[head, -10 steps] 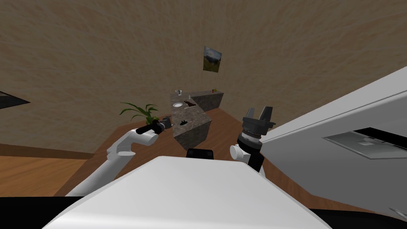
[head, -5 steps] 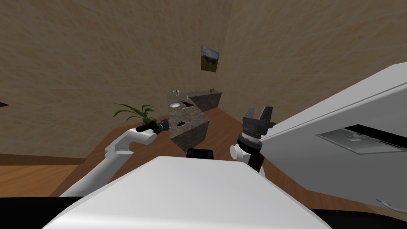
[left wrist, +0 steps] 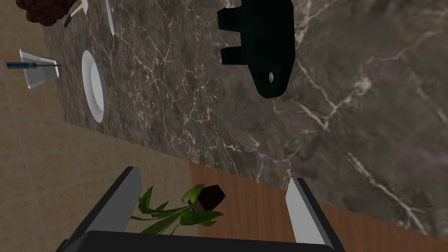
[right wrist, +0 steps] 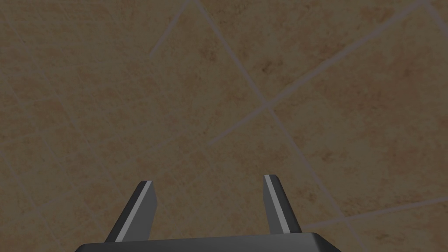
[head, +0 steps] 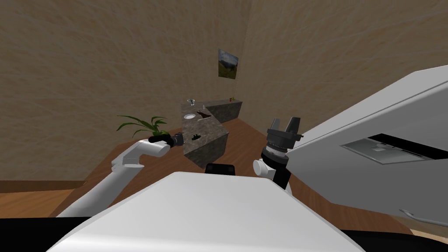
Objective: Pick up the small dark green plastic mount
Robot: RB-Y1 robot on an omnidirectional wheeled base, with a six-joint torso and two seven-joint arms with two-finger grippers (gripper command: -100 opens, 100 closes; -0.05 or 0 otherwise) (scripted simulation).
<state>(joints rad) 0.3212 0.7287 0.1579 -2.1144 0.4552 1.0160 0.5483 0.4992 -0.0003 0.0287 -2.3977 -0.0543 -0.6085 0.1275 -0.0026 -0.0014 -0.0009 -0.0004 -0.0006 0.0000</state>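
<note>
**Left arm.** The left gripper (left wrist: 213, 175) is extended to the edge of a dark grey, white-veined marble-patterned countertop (left wrist: 350, 109). Its two light grey blade fingers are spread wide, with nothing between them. A green-leaved potted plant (left wrist: 183, 212) and the brown wooden floor (left wrist: 245, 210) show past the fingers, below the counter edge.

**Task item.** The small dark green, almost black, flat plastic mount (left wrist: 262, 43) lies flat on the countertop. It is beyond the fingertips and clear of both. It has an elongated body, a rounded end pierced by one small hole, and two square tabs along one side. From the head view it lies just beyond the left gripper, near the counter's closest corner.

**Other items on the countertop.** All sit well apart from the mount:
- a round white plate (left wrist: 94, 85)
- a clear glass holding a blue-handled tool (left wrist: 39, 72)
- a lumpy dark brown object (left wrist: 43, 8)

**Right arm.** The right gripper (right wrist: 208, 180) is raised beside a large white cabinet (head: 372, 131), away from the counter. Its fingers are also spread and hold nothing.
</note>
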